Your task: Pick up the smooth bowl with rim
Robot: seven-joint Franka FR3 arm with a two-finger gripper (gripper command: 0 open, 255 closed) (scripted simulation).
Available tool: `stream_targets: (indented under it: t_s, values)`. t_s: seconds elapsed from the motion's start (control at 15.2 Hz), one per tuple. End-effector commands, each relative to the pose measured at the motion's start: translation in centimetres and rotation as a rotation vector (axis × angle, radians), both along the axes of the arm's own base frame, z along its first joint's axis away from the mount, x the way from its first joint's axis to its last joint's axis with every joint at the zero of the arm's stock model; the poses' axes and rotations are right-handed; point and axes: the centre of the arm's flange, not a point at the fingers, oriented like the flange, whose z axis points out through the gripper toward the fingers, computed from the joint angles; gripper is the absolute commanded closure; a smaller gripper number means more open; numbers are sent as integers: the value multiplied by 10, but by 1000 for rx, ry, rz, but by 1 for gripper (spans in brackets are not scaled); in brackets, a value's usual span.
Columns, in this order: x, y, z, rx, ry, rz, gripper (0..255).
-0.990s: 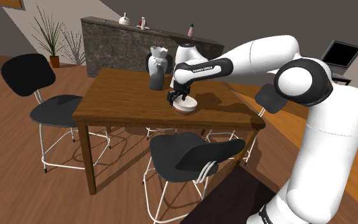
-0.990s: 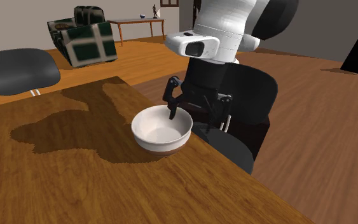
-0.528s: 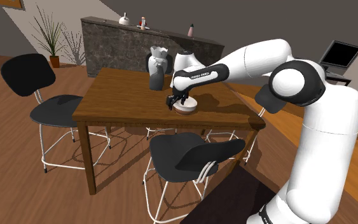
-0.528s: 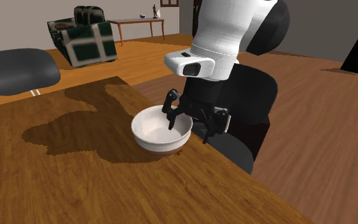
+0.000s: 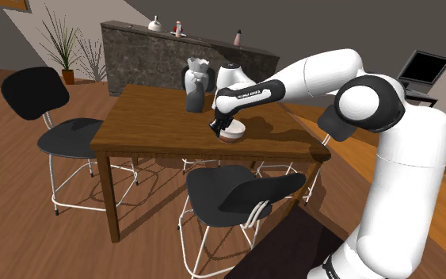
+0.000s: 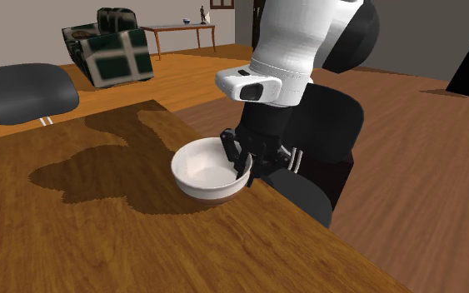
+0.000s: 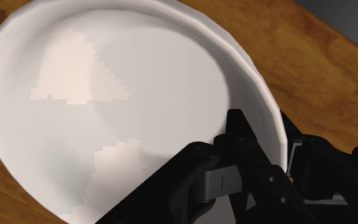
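black gripper [image 6: 245, 164] is clamped on the rim of the white bowl [image 6: 201, 171], one finger inside the wall and one outside. the bowl sits upright on the wooden table [image 6: 99, 233], close to its edge, so a straight lift looks enough. a grey vase [image 5: 196, 89] stands farther in on the table.

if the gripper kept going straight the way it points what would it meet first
The gripper points down, astride the wall of the bowl. It would probably meet the bowl's inner slope first, then the table beneath; depth is hard to judge.
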Motion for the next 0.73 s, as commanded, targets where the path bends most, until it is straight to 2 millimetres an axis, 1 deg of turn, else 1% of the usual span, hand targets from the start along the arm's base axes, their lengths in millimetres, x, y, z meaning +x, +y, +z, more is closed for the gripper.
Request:
stream_targets:
  t_s: [0.0, 0.07, 0.66]
  values:
    - [0, 0, 0, 0, 0, 0, 255]
    - [0, 0, -1, 0, 0, 0, 255]
    - [0, 0, 46, 0, 0, 0, 255]
